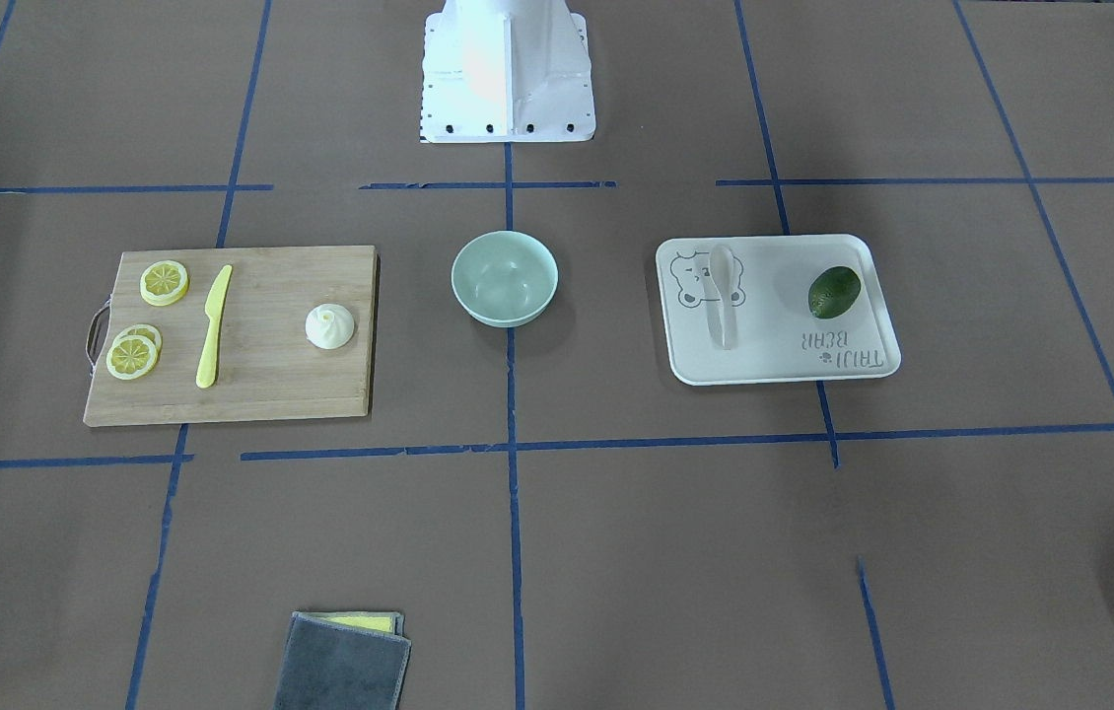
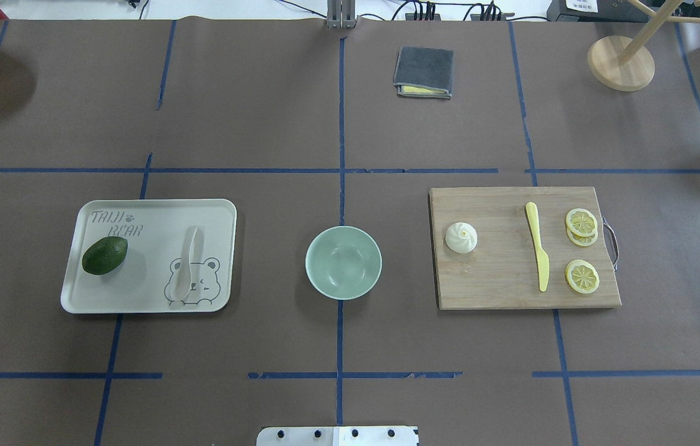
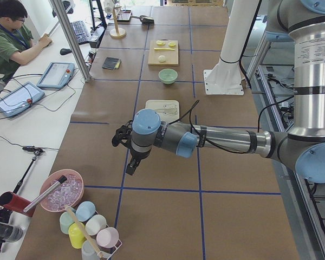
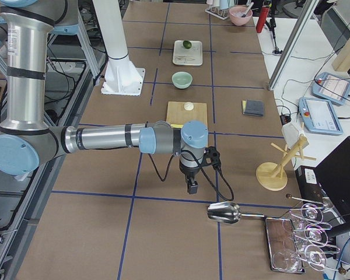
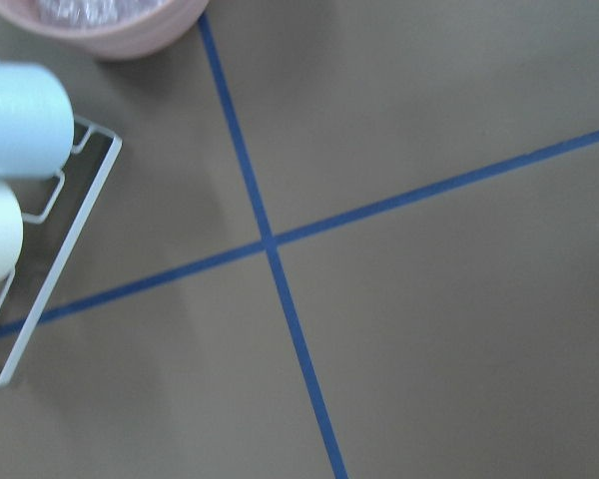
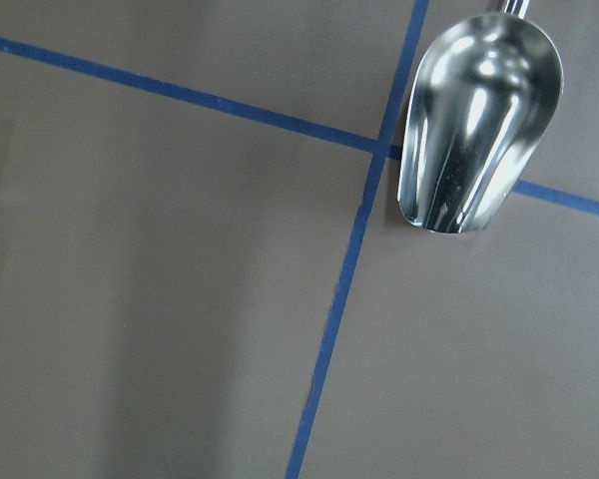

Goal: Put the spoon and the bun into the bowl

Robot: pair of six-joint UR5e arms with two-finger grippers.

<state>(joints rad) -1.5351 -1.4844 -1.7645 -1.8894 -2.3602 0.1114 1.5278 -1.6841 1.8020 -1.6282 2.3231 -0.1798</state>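
grippers: my left gripper (image 3: 131, 166) and right gripper (image 4: 192, 186) hang at the table ends, opening cannot be told | spoon (image 2: 188, 263) flat on bear tray (image 2: 152, 210), bun (image 2: 461, 237) on cutting board (image 2: 498, 279), bowl (image 2: 343, 262) empty between | risk: low spoon may slip my pinch or drag the tray; domed bun may squirt out

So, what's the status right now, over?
Left gripper, right gripper off at table ends, open or shut unclear. Spoon on tray, bun on cutting board, bowl empty between them. Nothing blocking.
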